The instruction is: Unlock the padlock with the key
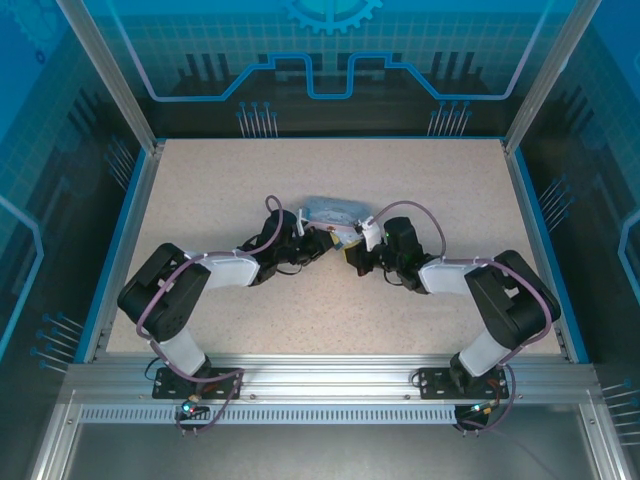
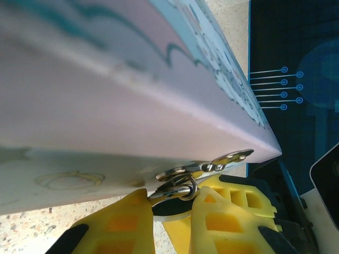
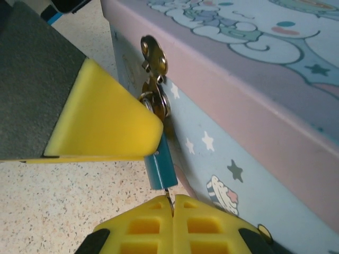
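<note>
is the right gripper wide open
No, the right gripper is shut, pinching the thin key that hangs just below the padlock.

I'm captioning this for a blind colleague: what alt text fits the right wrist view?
The right claw, shut, pinches a thin dark metal key beneath a small teal rectangular padlock hanging from the latch of a pale blue cartoon-printed tin. Another yellow finger covers the padlock's top.

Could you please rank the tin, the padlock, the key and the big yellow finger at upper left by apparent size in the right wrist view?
1. tin
2. left gripper's yellow finger, though nearness to the camera inflates it
3. padlock
4. key, just a sliver showing
</note>
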Robot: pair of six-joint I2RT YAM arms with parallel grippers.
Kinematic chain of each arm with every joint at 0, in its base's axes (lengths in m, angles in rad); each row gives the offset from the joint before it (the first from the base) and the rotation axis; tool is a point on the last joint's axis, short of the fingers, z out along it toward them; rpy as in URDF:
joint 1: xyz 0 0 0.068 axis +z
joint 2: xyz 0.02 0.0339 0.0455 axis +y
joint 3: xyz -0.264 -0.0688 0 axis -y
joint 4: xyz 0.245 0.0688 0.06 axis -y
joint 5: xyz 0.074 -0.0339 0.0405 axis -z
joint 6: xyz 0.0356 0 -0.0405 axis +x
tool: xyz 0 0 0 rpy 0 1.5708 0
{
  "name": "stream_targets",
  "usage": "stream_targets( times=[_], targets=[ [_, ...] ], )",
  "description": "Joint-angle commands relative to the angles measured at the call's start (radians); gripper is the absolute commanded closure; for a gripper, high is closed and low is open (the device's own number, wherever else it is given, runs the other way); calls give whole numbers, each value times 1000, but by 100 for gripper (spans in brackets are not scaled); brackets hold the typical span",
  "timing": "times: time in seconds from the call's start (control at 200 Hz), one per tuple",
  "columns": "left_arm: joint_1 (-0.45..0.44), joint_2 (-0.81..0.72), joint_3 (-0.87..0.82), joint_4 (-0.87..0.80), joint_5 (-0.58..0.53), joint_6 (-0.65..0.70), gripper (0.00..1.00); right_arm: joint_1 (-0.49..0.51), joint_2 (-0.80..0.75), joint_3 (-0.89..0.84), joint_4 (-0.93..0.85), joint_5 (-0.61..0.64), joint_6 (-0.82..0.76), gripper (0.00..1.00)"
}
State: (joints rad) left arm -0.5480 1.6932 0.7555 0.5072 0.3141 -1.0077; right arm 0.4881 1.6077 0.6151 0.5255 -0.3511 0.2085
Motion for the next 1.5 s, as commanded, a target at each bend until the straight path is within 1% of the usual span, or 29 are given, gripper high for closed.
stream_targets(
  times=[0.0,0.145,0.27,0.48,0.615,0.69,0.88,1.026,1.221,1.496],
  targets=[
    [-26,-11,-22,-19,97,-1,85,-20,0,66,139,-27,23,100],
    [-25,-3,-25,-14,95,-4,85,-14,20,86,140,-51,44,100],
    [-25,5,-30,0,91,-8,83,5,17,70,107,8,94,100],
    [-24,17,-38,16,88,-13,78,72,8,62,-39,128,187,100],
    [-24,8,-51,25,80,-17,68,99,30,35,-22,182,255,100],
    [-23,-12,-64,18,68,-11,64,101,25,23,-11,202,275,100],
    [-16,-86,-113,-6,28,-1,40,114,24,19,-26,204,319,100],
    [-4,-153,-168,-5,-6,-1,31,132,34,-2,3,205,376,100],
    [-1,-147,-204,85,3,-47,31,148,-1,-35,39,220,421,100],
    [-2,-74,-221,237,5,-98,43,166,-11,-65,88,218,516,100]
  ],
)
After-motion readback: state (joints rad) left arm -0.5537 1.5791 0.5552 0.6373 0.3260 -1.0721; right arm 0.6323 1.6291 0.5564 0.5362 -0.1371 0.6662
